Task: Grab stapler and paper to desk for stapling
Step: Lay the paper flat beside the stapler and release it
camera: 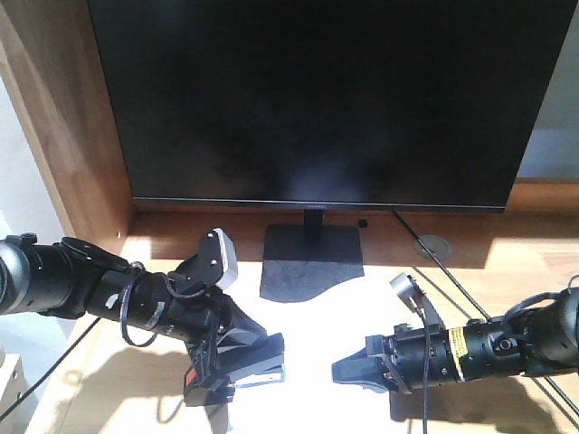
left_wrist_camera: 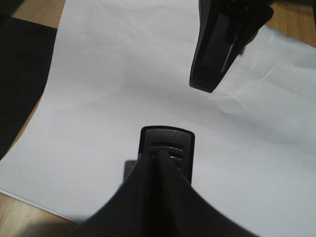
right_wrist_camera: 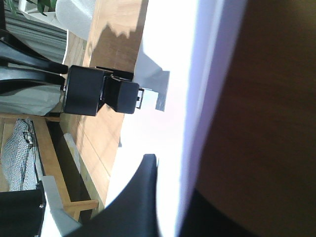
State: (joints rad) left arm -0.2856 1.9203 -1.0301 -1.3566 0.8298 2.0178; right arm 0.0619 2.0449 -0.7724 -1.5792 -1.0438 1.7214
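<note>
The white paper [camera: 317, 316] lies on the light wood desk [camera: 507, 262] in front of the monitor, glaring in sunlight. My left gripper [camera: 226, 348] is shut on the black stapler [camera: 253, 357] and holds it low over the sheet's left part. In the left wrist view the stapler's end [left_wrist_camera: 170, 140] sticks out past the gripper [left_wrist_camera: 160, 163], above the paper [left_wrist_camera: 108, 89]. My right gripper [camera: 357, 369] reaches in from the right and is shut on the paper's edge [right_wrist_camera: 168, 74]. One of its fingers [right_wrist_camera: 143, 197] shows; the other is hidden.
A big black monitor [camera: 317, 99] stands at the back on a flat black base [camera: 312, 262] just behind the sheet. A darker wooden side panel [camera: 54, 117] closes the left. A cable grommet [camera: 432, 243] and cables [camera: 470, 298] lie at the right.
</note>
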